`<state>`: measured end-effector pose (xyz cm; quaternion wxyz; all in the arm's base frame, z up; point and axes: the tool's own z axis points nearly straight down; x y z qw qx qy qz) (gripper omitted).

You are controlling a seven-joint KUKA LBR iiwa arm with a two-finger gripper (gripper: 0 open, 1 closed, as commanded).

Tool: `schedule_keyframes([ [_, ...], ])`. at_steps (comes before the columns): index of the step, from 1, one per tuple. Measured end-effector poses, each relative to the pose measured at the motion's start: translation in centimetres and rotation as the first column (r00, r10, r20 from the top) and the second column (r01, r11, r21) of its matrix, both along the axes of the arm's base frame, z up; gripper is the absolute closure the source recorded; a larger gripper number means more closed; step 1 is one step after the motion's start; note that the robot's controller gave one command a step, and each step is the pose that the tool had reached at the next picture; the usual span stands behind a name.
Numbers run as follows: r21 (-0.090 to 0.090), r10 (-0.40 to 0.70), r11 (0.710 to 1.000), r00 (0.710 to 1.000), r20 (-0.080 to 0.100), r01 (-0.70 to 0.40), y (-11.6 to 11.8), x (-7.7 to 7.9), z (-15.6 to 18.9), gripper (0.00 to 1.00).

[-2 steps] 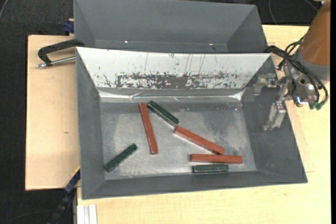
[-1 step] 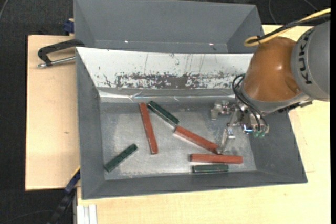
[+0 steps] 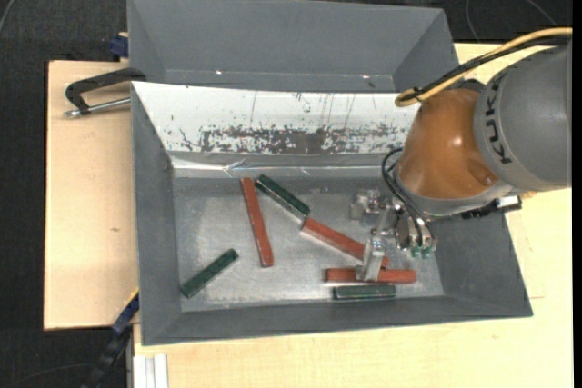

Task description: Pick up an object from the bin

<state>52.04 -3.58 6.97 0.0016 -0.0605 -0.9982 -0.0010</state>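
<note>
Judging the grasp step in hand, you find the gripper (image 3: 375, 261) low over the red bar (image 3: 400, 276) near the bin's (image 3: 273, 41) front-right corner, open or closed unclear; confirm closure before lifting.

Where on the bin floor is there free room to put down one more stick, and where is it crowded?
Free: the floor between the left wall and the long red stick, above the lone green stick. Crowded: front right, where the gripper stands by a slanted red stick, a level red stick and a dark green stick.
</note>
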Motion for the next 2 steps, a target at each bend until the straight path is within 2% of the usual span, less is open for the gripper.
schedule_keyframes([
  [1, -0.001, 0.0, 1.0, 1.0, 0.004, 0.0, -0.1, 0.1, 0.1, 1.0],
  [2, -0.001, -0.01, 1.0, 1.0, 0.019, 0.01, 1.3, 3.0, 15.7, 1.0],
])
